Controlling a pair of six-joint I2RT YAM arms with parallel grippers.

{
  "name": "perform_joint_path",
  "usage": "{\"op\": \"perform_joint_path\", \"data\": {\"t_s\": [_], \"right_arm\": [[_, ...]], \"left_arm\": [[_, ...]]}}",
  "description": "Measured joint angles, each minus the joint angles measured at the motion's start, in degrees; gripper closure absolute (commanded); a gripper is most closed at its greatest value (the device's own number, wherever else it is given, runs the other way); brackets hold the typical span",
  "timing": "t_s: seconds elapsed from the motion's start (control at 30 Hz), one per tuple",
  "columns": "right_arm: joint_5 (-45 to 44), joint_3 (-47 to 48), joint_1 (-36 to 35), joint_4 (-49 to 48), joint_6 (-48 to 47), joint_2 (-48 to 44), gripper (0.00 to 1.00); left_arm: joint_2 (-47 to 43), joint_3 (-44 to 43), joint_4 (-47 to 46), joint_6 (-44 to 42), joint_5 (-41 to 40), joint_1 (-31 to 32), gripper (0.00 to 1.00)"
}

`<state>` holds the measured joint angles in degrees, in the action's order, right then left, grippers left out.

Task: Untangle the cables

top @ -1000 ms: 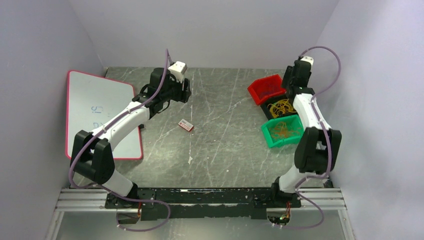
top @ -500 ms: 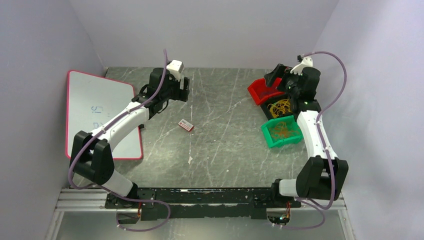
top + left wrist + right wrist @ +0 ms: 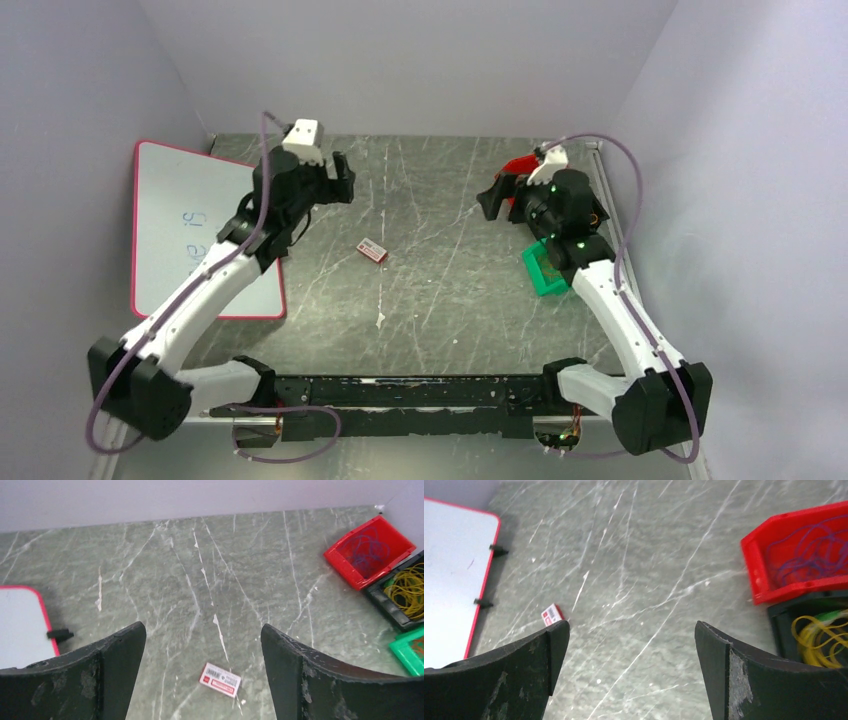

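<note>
The cables lie in bins at the table's right. Thin yellow wires point(image 3: 407, 587) fill a black bin point(image 3: 382, 597); they also show in the right wrist view point(image 3: 819, 637). Thin purple-blue wires point(image 3: 806, 555) lie in a red bin point(image 3: 756, 575), which also shows in the left wrist view point(image 3: 345, 565). A green bin point(image 3: 543, 272) is mostly hidden under the right arm. My left gripper point(image 3: 343, 188) is open and empty, high over the table's far left point(image 3: 202, 630). My right gripper point(image 3: 489, 200) is open and empty, left of the red bin point(image 3: 631, 627).
A small white and red box point(image 3: 372, 251) lies on the grey marble table point(image 3: 440, 290), between the arms. A white board with a red rim point(image 3: 185, 225) lies along the left side. Walls close in the back, left and right.
The right gripper swung from over the bins to the left, out over the table. The left gripper drew back to the left and rose. Both stay open.
</note>
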<state>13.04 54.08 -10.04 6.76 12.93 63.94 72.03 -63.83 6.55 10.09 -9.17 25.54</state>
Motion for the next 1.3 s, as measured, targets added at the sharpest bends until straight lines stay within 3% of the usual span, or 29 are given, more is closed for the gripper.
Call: {"op": "perform_joint_path", "data": {"t_s": [0.2, 0.4, 0.83, 1.3], "right_arm": [[-3.54, -5.75, -8.92, -1.84, 1.77, -2.45, 0.00], [-3.93, -6.49, -11.61, -2.16, 1.16, -2.75, 0.00], [-11.21, -13.73, -11.96, -4.50, 0.07, -11.47, 0.00], [-11.67, -14.53, -11.96, -7.41, -2.29, -11.37, 0.00]], "left_arm": [[-14.03, 9.70, 0.68, 4.55, -1.33, 0.00, 0.11], [-21.57, 14.23, 2.49, 6.25, -1.51, 0.00, 0.11], [-24.90, 15.04, 7.56, 8.24, -6.78, 0.00, 0.10], [-30.25, 18.56, 9.20, 9.94, -10.95, 0.00, 0.10]]}}
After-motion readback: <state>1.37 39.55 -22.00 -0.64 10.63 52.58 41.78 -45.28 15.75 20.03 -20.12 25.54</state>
